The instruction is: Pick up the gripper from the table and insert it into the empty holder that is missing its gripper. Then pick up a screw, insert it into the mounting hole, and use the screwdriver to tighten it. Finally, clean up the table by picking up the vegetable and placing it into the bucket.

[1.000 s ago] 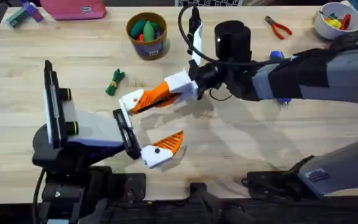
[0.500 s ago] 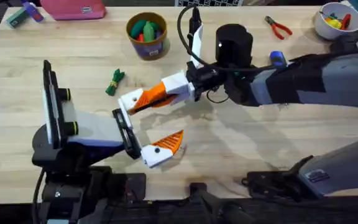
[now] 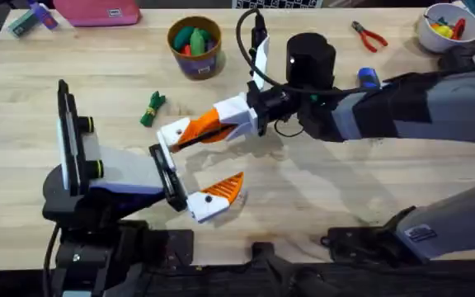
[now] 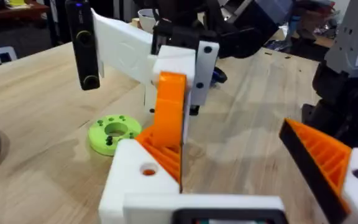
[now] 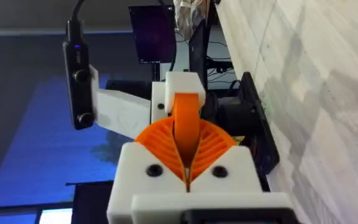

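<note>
My right gripper (image 3: 213, 124) reaches in from the right, shut on the gripper (image 3: 198, 128), a small orange wedge. The wedge's tip rests against the white holder (image 3: 171, 134), the far finger base of my left gripper (image 3: 196, 163), which stands open with its other orange-padded finger (image 3: 221, 191) well apart. In the left wrist view the wedge (image 4: 169, 118) stands upright on the holder (image 4: 135, 180), which has a hole in its face. In the right wrist view the ribbed pads (image 5: 160, 143) pinch the wedge (image 5: 187, 121). The vegetable (image 3: 152, 107) lies left of the grippers. The bucket (image 3: 195, 45) stands at the back. The blue screwdriver (image 3: 368, 78) peeks out behind the right arm.
A black cylinder (image 3: 308, 54) stands just behind the right wrist. Red pliers (image 3: 369, 35) and a white bowl (image 3: 448, 25) are at the back right, and a pink box (image 3: 97, 10) at the back left. A green disc (image 4: 114, 132) lies under the grippers.
The right gripper with the orange wedge has edged slightly left, closer onto the holder, then held still. The left arm has not moved.
</note>
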`<state>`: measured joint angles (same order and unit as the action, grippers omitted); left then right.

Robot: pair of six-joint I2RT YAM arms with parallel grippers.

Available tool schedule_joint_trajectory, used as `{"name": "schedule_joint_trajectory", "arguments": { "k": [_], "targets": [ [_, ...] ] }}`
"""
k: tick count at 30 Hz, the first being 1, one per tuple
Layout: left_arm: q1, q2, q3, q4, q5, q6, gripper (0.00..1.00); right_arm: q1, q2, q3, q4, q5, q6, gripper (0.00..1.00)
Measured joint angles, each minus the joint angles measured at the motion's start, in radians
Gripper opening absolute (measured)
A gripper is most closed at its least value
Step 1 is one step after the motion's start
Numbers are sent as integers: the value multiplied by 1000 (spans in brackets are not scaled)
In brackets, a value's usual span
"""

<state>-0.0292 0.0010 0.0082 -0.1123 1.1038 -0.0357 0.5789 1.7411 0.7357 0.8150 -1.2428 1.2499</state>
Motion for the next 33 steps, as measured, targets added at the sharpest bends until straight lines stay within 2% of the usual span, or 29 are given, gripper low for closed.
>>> {"name": "schedule_joint_trajectory", "arguments": {
  "k": [33],
  "targets": [
    [0, 0, 0, 0, -2, 0, 986, 0, 9, 14, -7, -11, 3, 8]
  ]
}}
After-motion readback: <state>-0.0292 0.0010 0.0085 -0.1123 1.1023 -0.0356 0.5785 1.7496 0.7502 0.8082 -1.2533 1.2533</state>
